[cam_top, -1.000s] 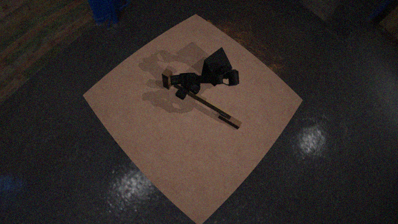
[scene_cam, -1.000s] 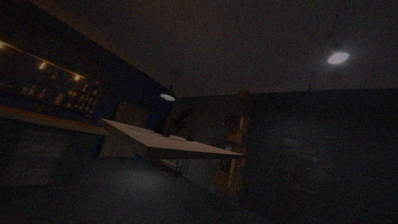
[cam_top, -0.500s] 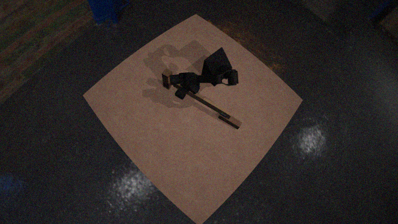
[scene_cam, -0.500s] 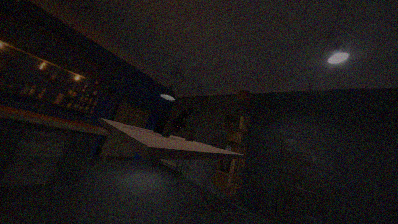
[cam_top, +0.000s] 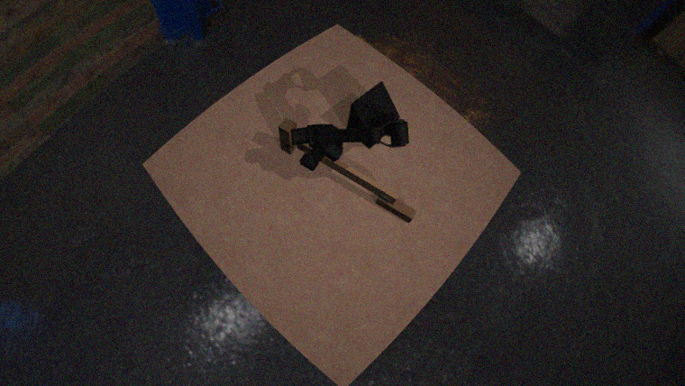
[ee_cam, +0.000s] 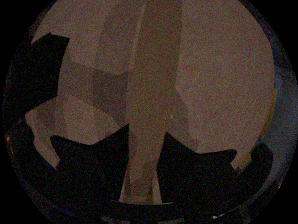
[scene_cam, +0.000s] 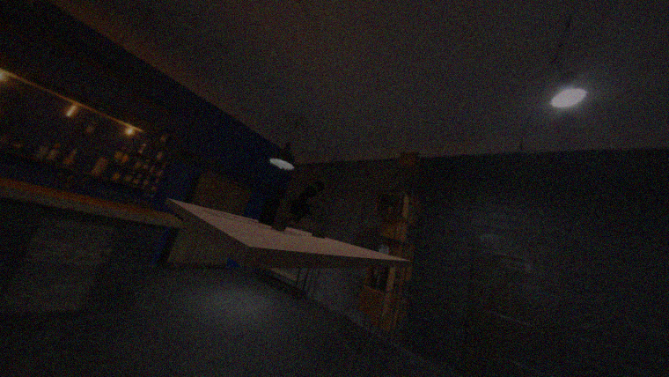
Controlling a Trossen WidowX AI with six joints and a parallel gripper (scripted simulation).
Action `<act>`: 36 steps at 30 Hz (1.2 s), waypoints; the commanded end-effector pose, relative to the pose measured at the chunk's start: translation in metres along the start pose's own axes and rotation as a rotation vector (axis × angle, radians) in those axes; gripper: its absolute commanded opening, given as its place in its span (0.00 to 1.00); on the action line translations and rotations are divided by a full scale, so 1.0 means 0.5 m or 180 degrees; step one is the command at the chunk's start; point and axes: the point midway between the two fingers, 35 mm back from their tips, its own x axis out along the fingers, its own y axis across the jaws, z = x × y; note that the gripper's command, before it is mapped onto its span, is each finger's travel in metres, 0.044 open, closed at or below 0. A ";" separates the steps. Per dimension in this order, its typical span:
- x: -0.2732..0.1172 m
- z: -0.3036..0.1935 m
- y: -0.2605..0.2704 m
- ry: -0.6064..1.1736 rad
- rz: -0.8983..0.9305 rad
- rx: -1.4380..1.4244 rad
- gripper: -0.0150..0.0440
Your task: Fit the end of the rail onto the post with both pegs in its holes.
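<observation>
The long wooden rail [cam_top: 357,179] [ee_cam: 156,60] slants from near the short wooden post [cam_top: 287,135] to the low footboard block [cam_top: 406,210], where its far end lies at the bracket. My gripper [cam_top: 315,153] [ee_cam: 144,127] is shut on the rail close to its near end, beside the post. In the wrist view the rail runs up and away from between the dark fingertips. The arm and gripper cover much of the near end. The pegs and the holes cannot be made out, and I cannot tell whether the rail end touches the post. The exterior view is too dark to show the joint.
The pinkish-brown table top [cam_top: 330,268] [scene_cam: 281,240] lies under everything, with its edges well away from the parts. The arm's dark base [cam_top: 376,112] stands behind the rail, and the arm reaches from there to the post. Arm shadows fall around the post.
</observation>
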 end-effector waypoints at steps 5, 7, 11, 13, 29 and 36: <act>-0.006 -0.010 -0.005 0.0022 -0.0035 -0.0007 0.25; -0.006 -0.012 -0.005 0.0022 -0.0035 -0.0007 0.25; -0.006 -0.014 -0.005 0.0022 -0.0035 -0.0007 0.25; -0.007 -0.015 -0.005 0.0022 -0.0035 -0.0007 0.25; -0.007 -0.024 -0.005 0.0023 -0.0035 -0.0008 0.25; -0.007 -0.028 -0.005 0.0024 -0.0035 -0.0008 0.25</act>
